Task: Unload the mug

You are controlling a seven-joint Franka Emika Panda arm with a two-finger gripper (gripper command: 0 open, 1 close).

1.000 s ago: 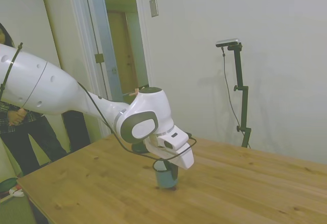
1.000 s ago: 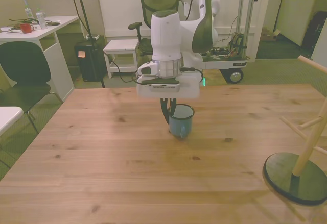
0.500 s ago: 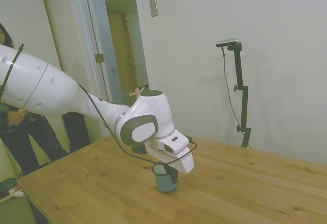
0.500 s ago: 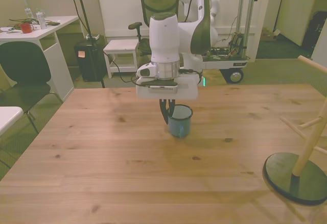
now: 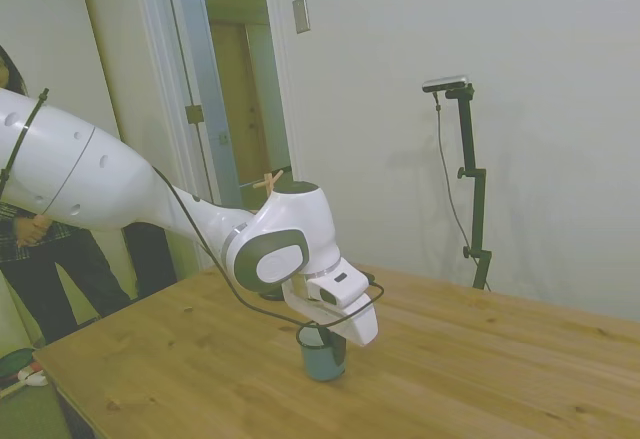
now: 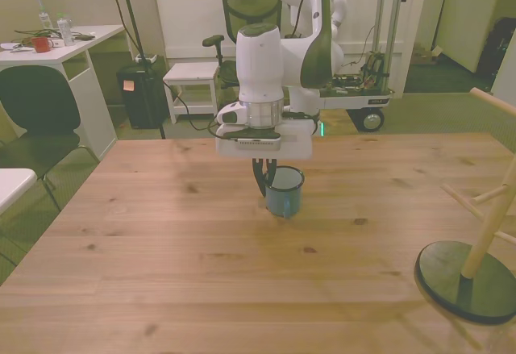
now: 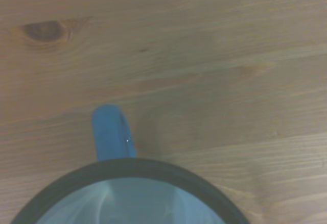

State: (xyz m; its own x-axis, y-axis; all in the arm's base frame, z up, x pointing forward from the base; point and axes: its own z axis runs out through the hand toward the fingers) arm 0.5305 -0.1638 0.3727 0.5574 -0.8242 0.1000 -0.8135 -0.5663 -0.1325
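The light-blue mug (image 6: 285, 198) stands upright near the middle of the wooden table (image 6: 161, 273); in the side view the mug (image 5: 322, 359) sits just under the white hand. My gripper (image 6: 265, 180) reaches down at the rim on the front view's left, and its dark fingers pinch the mug's wall. The gripper (image 5: 324, 335) is mostly hidden by the hand in the side view. Close up in the wrist view, the mug (image 7: 133, 196) shows its dark rim, white inside and blue handle (image 7: 110, 132) over bare wood.
A wooden peg stand (image 6: 482, 249) on a dark round base occupies the table's corner at the front view's right. A person (image 5: 35, 259) stands beyond the table's end in the side view. Desks, a chair and a cart lie behind the table.
The hand and the mug have shifted together slightly lower in the side view; the mug now rests on the table.
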